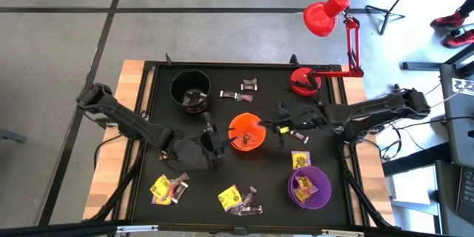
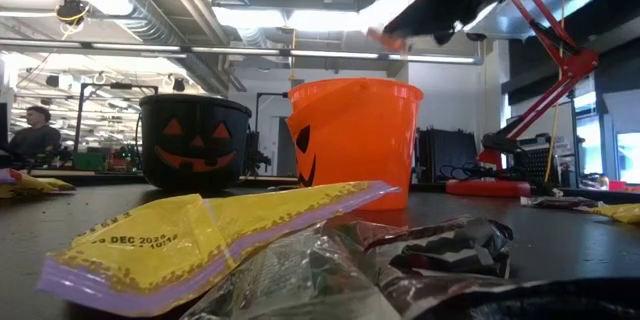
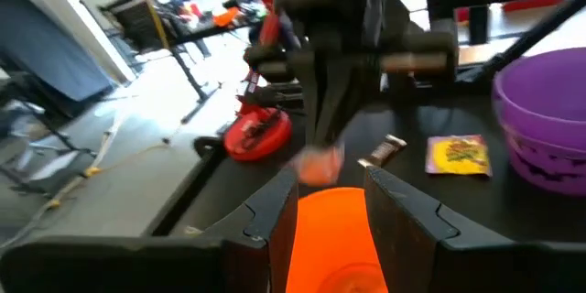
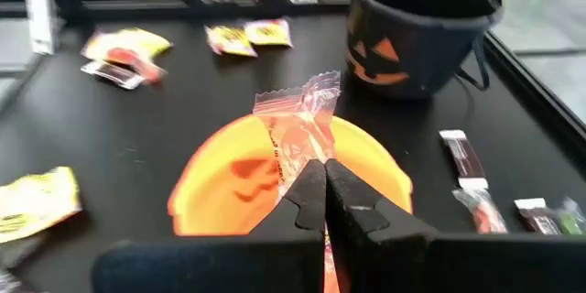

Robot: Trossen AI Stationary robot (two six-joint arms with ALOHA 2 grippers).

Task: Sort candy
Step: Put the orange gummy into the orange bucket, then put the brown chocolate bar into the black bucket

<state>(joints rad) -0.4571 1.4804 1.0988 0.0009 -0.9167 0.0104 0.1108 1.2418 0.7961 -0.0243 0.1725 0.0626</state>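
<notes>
An orange cup [image 1: 246, 132] stands upright on the black tray [image 1: 155, 118]; my left gripper [image 1: 213, 145] is above its left side, open and empty. My right gripper [image 4: 322, 192] hangs above the cup [image 4: 211, 183], shut on a candy in a clear and orange wrapper [image 4: 298, 119]. In the low view that candy [image 2: 385, 38] shows high over the cup [image 2: 350, 140]. Yellow candy [image 1: 163, 187] and dark candy [image 1: 249, 85] lie loose on the tray. More candy lies in the black cup [image 1: 191, 89] and the purple cup [image 1: 309, 187]. My left gripper has nothing between its two fingers [image 3: 403, 215], coming nearly level from the table's left. The cup stays upright with its bottom on the tray. My right gripper pinches the candy's wrapper at one end [image 4: 309, 160] between its fingertips, slanting down from the table's right. The rest of the wrapper sticks out past the fingers, clear of the cup below.
A red desk lamp [image 1: 326, 15] leans over the tray's far right corner, its base [image 1: 304, 81] on the tray. A yellow candy [image 1: 300, 160] lies between the orange and purple cups. Wooden table edges [image 1: 111, 163] flank the tray.
</notes>
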